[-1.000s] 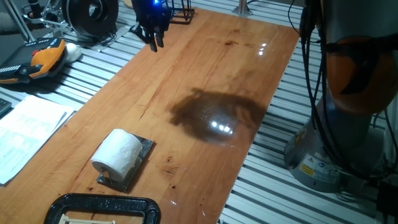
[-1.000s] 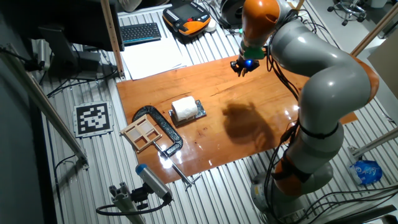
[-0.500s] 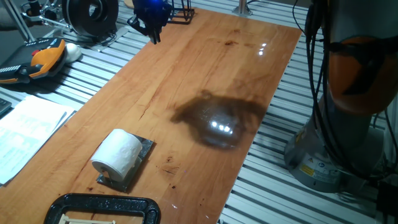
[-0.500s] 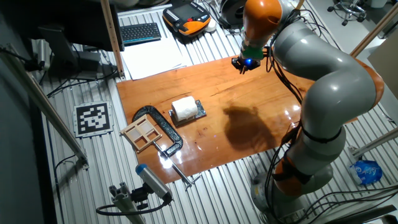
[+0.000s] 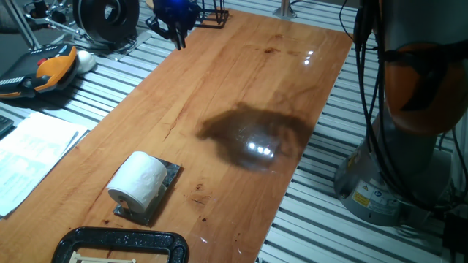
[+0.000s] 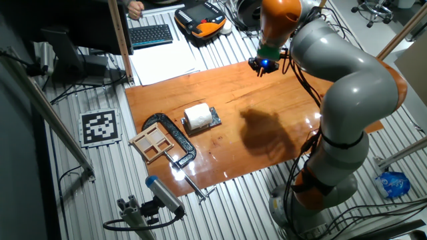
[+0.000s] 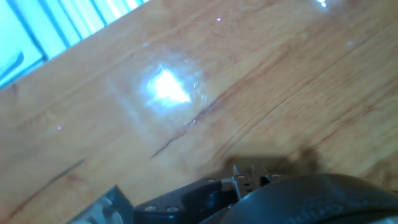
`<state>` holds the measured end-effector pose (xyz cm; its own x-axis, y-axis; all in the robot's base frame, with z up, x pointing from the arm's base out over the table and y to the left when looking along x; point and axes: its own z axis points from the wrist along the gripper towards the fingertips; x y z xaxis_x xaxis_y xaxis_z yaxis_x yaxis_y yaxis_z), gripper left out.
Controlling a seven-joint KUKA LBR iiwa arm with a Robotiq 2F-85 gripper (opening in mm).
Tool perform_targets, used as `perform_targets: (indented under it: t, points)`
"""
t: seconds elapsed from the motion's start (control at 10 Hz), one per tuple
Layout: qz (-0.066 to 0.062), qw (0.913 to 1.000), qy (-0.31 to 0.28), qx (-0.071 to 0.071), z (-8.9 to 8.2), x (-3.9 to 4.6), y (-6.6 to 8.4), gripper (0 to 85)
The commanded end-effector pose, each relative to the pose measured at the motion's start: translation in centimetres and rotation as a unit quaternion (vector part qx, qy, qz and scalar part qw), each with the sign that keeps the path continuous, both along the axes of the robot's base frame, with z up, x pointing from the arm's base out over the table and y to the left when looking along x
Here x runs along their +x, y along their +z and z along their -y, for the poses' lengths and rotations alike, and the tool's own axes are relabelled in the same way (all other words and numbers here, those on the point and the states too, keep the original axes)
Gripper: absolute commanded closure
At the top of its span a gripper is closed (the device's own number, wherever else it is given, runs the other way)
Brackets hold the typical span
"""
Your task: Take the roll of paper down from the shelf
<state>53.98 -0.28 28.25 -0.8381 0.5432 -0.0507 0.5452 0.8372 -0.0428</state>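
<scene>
The roll of paper (image 5: 139, 181) is white and lies on its side on the shelf (image 5: 170, 175), a small grey metal plate near the front left of the wooden tabletop. Both also show in the other fixed view, the roll (image 6: 197, 116) on the plate (image 6: 214, 119). My gripper (image 5: 175, 35) hangs over the far end of the tabletop, well away from the roll, and shows there in the other fixed view too (image 6: 262, 66). Its fingers look small and dark, and their gap is unclear. The hand view shows bare wood (image 7: 205, 93) with glare and dark parts of my gripper along the bottom edge.
A black clamp frame (image 5: 121, 245) lies at the front edge, just past the roll. Paper sheets (image 5: 29, 153) and an orange pendant (image 5: 51, 67) lie left of the board. The arm's base (image 5: 409, 109) stands on the right.
My gripper has drifted a little farther from the roll, toward the far end of the tabletop. The roll and the plate have not moved.
</scene>
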Motion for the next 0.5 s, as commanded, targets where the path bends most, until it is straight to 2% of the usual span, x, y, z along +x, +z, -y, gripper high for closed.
perform_targets:
  t: [0.0,0.1,0.2,0.4]
  points:
    - [0.0,1.0,-0.002,0.0,0.1,0.38,0.0,68.0]
    - [0.0,1.0,-0.004,-0.002,0.2,0.83,0.1,68.0]
    - [0.001,0.9999,-0.007,-0.01,0.3,1.31,0.4,68.0]
    - [0.002,0.9996,-0.018,-0.02,0.4,1.76,1.0,68.0]
